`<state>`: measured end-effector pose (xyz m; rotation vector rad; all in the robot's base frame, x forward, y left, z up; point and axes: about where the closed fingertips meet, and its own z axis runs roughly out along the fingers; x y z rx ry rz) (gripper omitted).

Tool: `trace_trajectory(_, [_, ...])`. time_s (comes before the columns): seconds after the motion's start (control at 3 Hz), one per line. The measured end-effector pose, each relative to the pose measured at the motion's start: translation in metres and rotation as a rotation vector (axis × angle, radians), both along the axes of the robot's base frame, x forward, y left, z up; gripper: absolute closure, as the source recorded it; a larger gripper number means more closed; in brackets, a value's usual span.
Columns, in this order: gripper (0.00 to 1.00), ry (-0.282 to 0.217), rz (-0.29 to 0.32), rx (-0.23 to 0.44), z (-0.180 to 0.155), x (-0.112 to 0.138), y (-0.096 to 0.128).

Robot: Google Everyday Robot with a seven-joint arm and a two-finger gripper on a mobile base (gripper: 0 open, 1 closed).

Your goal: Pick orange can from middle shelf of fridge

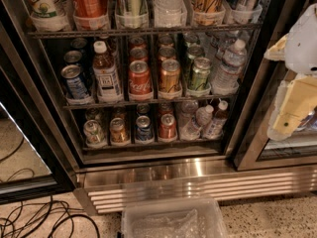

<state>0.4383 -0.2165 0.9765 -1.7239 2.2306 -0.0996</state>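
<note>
I see the orange can (170,76) in the front row of the fridge's (153,171) middle shelf (148,102), just beside a red Coca-Cola can (139,78) and a green can (199,74). My pincer (292,109) hangs outside at the right, well apart; it is open.
</note>
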Motion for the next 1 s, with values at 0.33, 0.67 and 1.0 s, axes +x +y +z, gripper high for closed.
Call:
trace_trajectory(0.33, [0.00,0.000,0.000,0.000,0.000,0.000,0.000])
trace_trajectory(0.67, [0.00,-0.035,-0.037,0.095,-0.002,0.007,0.011])
trace_trajectory(1.0, [0.00,-0.060,-0.082,0.241,-0.029,0.020,0.040])
